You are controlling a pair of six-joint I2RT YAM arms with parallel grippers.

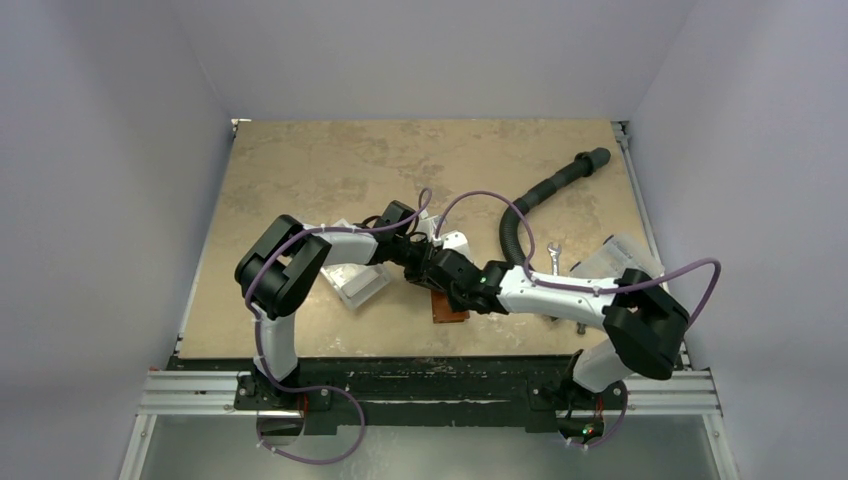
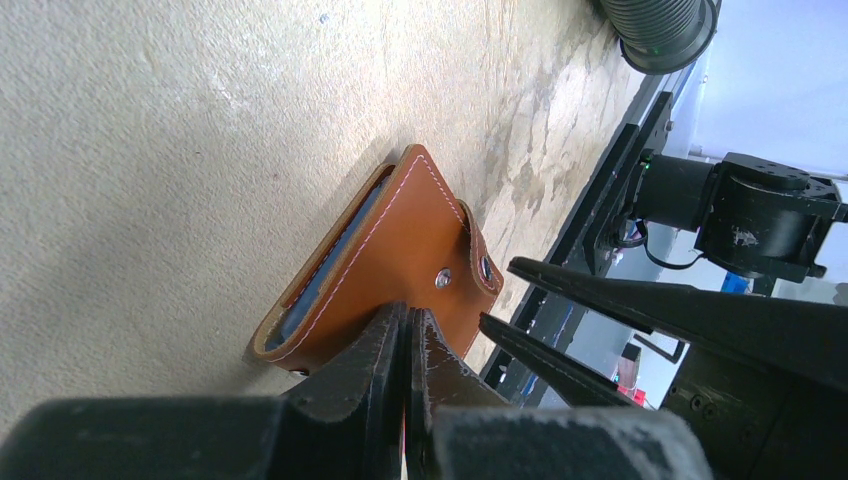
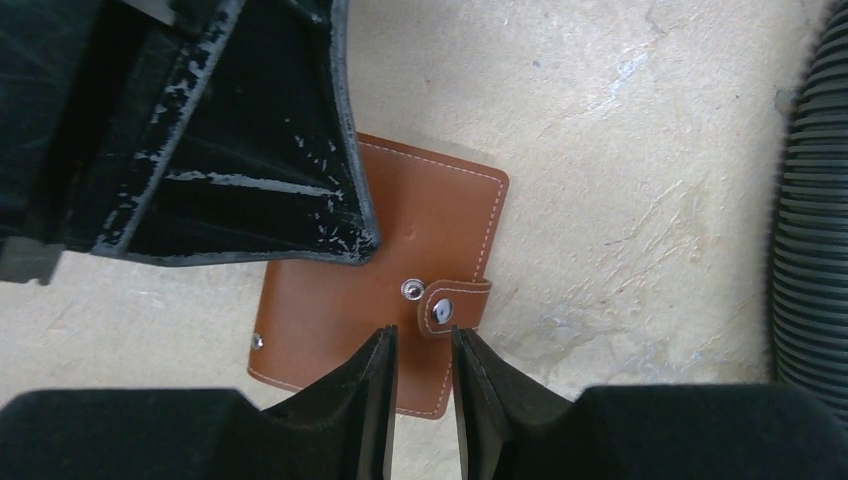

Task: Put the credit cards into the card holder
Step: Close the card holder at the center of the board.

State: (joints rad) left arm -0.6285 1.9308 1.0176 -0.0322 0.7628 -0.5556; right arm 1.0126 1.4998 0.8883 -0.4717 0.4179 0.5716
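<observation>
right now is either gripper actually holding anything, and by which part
Nothing is clearly gripped. The left gripper is shut, tips at the cover of the card holder; the right gripper is open by its snap strap.

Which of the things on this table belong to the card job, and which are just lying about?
Job:
- card holder, folded shut
- left gripper and right gripper, both at the holder
- credit cards: none lying loose in view

Lying about:
- black hose
- wrench
- clear-and-white box
- clear packet
</observation>
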